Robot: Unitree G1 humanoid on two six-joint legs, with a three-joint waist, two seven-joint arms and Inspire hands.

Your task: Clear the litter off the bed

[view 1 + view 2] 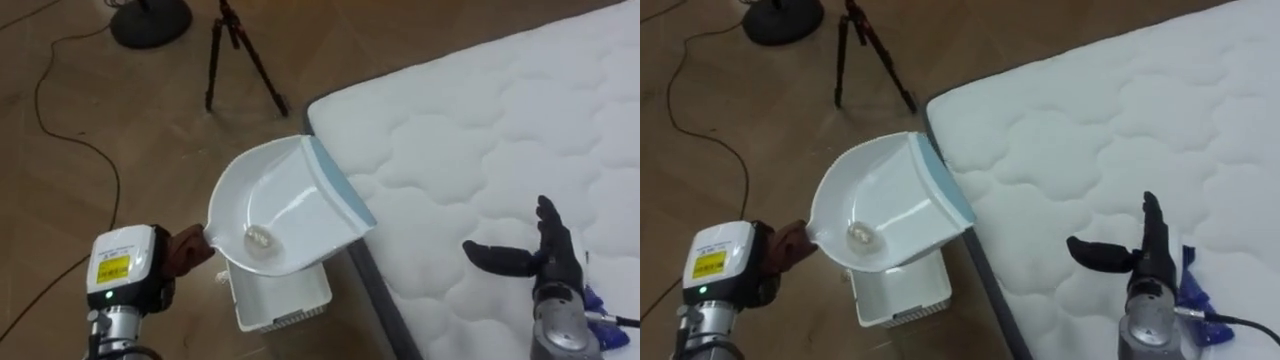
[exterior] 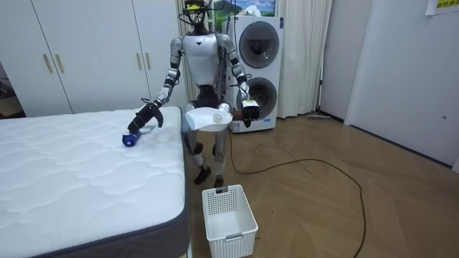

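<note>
White dustpan (image 1: 292, 188), a small pale scrap (image 1: 258, 237) in its bowl, sits centre-left in our left hand (image 1: 186, 248), fingers curled round its handle. A white basket (image 1: 285, 300) shows just below it. At lower right our right hand (image 1: 545, 255) hovers over the bed (image 1: 450, 130), fingers straight, thumb spread, near a blue object (image 1: 597, 300).

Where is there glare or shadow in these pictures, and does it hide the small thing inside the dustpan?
Left eye view: a pale sheen lies on the white dustpan, yet the small wad in it is plain to see. Room view: the light is even, with no hard shadows on the mattress, and the wooden floor shines faintly.
</note>
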